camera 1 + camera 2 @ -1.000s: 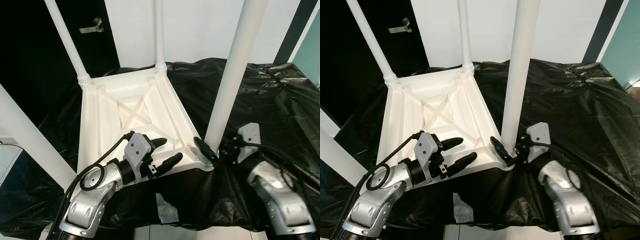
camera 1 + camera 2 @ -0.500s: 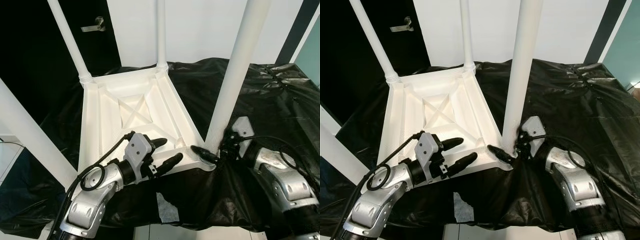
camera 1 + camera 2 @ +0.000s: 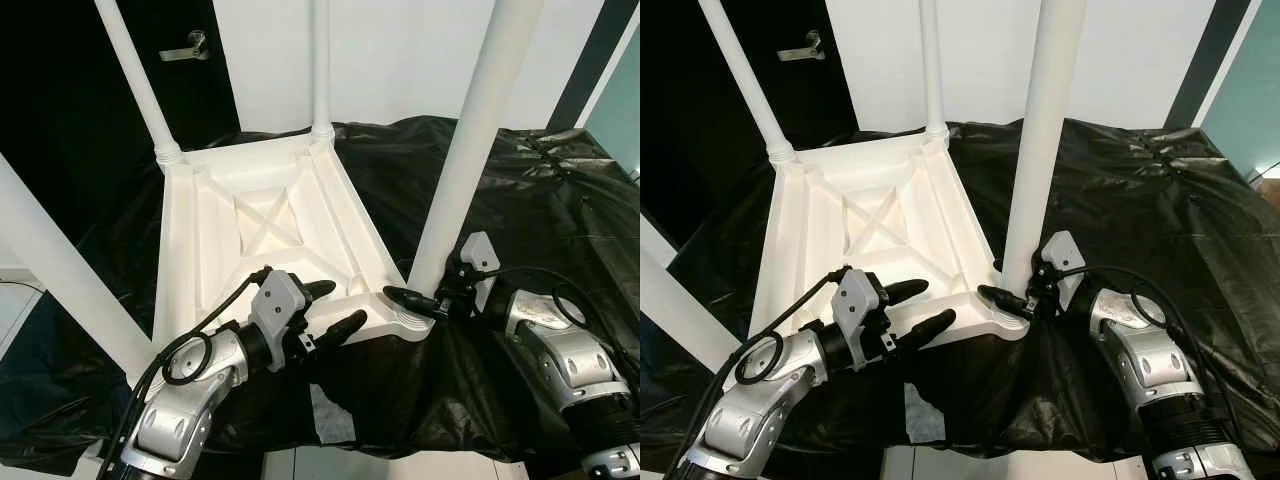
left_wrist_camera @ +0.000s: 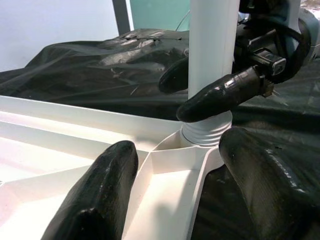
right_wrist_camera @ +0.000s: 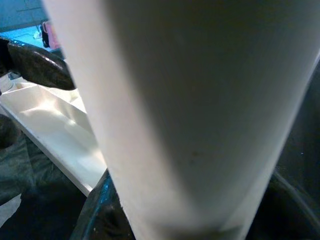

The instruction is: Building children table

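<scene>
A white children's table (image 3: pixel 270 215) lies upside down on a black plastic sheet (image 3: pixel 540 200), its four white legs standing up. My right gripper (image 3: pixel 415 292) is shut on the near-right leg (image 3: pixel 470 150) just above its threaded base, one finger on each side; the left wrist view shows that leg (image 4: pixel 210 55) between those fingers (image 4: pixel 220 95). My left gripper (image 3: pixel 335 307) stands open at the table's near rim, one finger over the ribbed underside and the other outside the edge, a short way left of that corner.
The other legs rise at the far left (image 3: pixel 135 80), far middle (image 3: pixel 320 65) and near left (image 3: pixel 55 270). A black door with a silver handle (image 3: pixel 182 52) stands behind on the left. A pale torn patch (image 3: pixel 330 425) shows on the sheet's front edge.
My right gripper has turned and dipped a little, and its fingers have stayed at the base of the near-right leg. The left gripper has hardly moved.
</scene>
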Robot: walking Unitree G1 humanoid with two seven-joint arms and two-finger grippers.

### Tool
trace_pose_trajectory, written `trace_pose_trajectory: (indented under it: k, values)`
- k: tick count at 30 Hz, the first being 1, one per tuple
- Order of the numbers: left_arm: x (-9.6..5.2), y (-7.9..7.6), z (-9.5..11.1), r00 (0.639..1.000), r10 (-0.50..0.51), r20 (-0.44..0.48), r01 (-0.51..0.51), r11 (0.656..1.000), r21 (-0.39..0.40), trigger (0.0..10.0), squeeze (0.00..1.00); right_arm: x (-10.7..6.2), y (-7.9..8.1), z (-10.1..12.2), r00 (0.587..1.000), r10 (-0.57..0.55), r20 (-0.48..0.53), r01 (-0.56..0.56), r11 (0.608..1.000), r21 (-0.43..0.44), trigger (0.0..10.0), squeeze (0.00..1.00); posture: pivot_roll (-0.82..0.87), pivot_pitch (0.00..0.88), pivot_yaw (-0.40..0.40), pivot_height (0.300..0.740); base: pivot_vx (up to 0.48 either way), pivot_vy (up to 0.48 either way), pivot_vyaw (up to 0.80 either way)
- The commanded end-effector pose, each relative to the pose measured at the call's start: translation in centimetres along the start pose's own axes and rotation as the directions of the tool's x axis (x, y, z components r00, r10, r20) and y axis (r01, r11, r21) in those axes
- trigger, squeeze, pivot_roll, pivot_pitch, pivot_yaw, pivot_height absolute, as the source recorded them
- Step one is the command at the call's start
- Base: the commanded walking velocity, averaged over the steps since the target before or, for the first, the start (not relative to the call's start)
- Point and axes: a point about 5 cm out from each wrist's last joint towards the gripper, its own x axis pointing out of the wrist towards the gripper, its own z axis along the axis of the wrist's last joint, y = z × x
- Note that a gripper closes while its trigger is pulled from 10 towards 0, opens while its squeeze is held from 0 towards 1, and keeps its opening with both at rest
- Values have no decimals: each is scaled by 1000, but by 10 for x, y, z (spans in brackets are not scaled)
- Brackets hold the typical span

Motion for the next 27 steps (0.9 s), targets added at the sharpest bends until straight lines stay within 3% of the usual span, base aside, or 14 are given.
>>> trace_pose_trajectory:
  k: [1, 3, 5, 8, 10, 14, 15, 16, 17, 22, 23, 24, 27]
  values:
    - [1, -2, -1, 1000, 3, 0, -3, 1000, 9, 10000, 0, -2, 4, -5, 999, -33, -6, 33, 999, 25, 10000, 0, -32, 0, -4, 740, 0, 0, 0]
    - [1, -2, -1, 1000, 3, 0, -3, 1000, 9, 10000, 0, -2, 4, -5, 999, -33, -6, 33, 999, 25, 10000, 0, -32, 0, -4, 740, 0, 0, 0]
    - [1, -2, -1, 1000, -4, -2, 4, 1000, 4, 10000, 0, -4, 9, -7, 990, -142, -20, 143, 989, 41, 10000, 0, -40, 0, 5, 740, 0, 0, 0]
    - [1, -3, -1, 1000, -6, -2, 6, 1000, 2, 10000, 0, -5, 11, -9, 982, -184, -32, 185, 982, 42, 10000, 0, -40, 0, 5, 740, 0, 0, 0]
    - [0, -4, -2, 1000, -14, -6, 14, 1000, 2, 10000, 0, -5, 23, -11, 961, -273, -40, 275, 959, 67, 10000, 0, -46, 0, 12, 740, 0, 0, 0]
    - [0, -5, -2, 1000, -20, -9, 20, 1000, 1, 10000, 0, -3, 29, -12, 946, -322, -41, 325, 942, 85, 10000, 0, -47, 0, 12, 740, 0, 0, 0]
    - [0, -5, -2, 1000, -25, -12, 25, 1000, -1, 10000, 0, 2, 41, -13, 887, -459, -53, 462, 878, 124, 10000, 0, -47, 0, 11, 740, 0, 0, 0]
    - [0, -5, -2, 1000, -25, -12, 25, 1000, -1, 10000, 0, 2, 41, -13, 887, -459, -53, 462, 878, 124, 10000, 0, -47, 0, 11, 740, 0, 0, 0]
    - [0, -5, -2, 1000, -26, -12, 26, 1000, -3, 10000, 0, 4, 43, -13, 854, -517, -58, 519, 843, 138, 10000, 0, -48, 0, 11, 740, 0, 0, 0]
    - [0, -6, -3, 1000, -26, -18, 26, 1000, -3, 10000, 0, 13, 49, -12, 803, -592, -64, 594, 789, 157, 10000, 0, -49, 0, 14, 740, 0, 0, 0]
    - [1, -6, -4, 999, -27, -21, 26, 1000, -2, 10000, 0, 15, 49, -13, 784, -616, -71, 618, 767, 171, 10000, 0, -49, 0, 14, 740, 0, 0, 0]
    - [1, -6, -3, 1000, -24, -20, 24, 1000, -4, 10000, 0, 18, 49, -12, 736, -672, -88, 674, 713, 191, 10000, 0, -44, 0, 17, 740, 0, 0, 0]
    - [0, -6, -3, 1000, -22, -17, 22, 1000, -7, 10000, 0, 18, 50, -11, 720, -688, -95, 690, 695, 199, 10000, 0, -44, 0, 17, 740, 0, 0, 0]
